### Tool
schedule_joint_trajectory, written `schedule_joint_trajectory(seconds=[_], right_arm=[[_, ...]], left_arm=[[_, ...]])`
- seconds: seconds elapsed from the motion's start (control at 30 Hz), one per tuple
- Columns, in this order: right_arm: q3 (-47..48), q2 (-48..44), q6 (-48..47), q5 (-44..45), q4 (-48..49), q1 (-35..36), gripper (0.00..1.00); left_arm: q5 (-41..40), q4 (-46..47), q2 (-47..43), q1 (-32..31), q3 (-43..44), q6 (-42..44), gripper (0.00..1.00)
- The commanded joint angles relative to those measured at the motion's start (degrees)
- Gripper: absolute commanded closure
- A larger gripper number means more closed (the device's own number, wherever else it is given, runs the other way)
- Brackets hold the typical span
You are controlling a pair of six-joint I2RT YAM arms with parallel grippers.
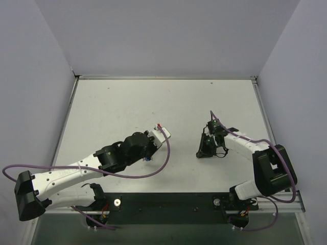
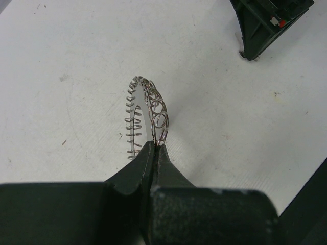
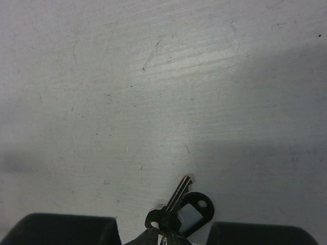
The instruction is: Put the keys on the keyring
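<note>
Left gripper (image 2: pixel 153 147) pinched closed, arm reaching toward centre, right gripper (image 3: pixel 163 236) closed, elbow folded

This is a robotics lab test cell, not a lived-in room. A bare, scuffed white tabletop (image 1: pixel 133 102) is boxed in by plain pale grey panel walls (image 1: pixel 168 35) at 9, 12 and 3 o'clock. A silvery metal rail (image 1: pixel 163 77) edges it at 12 o'clock. At 6 o'clock a black mounting plate (image 1: pixel 168 201) carries a white-and-black left robot arm (image 1: pixel 61 177) and a matching right robot arm (image 1: pixel 245 144), both trailing thin purple cables (image 1: pixel 168 148).
</note>
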Motion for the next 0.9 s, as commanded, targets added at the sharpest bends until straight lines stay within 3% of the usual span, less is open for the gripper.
schedule_joint_trajectory(seconds=[0.0,0.17,0.5,0.87], right_arm=[[-0.3,0.2,0.4,0.5,-1.9,-0.5,0.87],[0.2,0.7,-0.2,0.5,-2.2,-0.5,1.00],[4.4,-5.5,-3.0,0.9,-5.7,-0.5,1.00],[11.4,-9.9,-13.1,-8.0,-3.9,2.8,1.00]], left_arm=[[0.0,2.3,-0.4,-0.3,2.2,0.6,1.00],[0.0,2.3,-0.3,-0.3,2.2,0.5,1.00],[0.0,1.3,-0.4,-0.3,2.9,0.6,1.00],[1.7,0.8,-0.7,-0.4,3.8,0.8,1.00]])
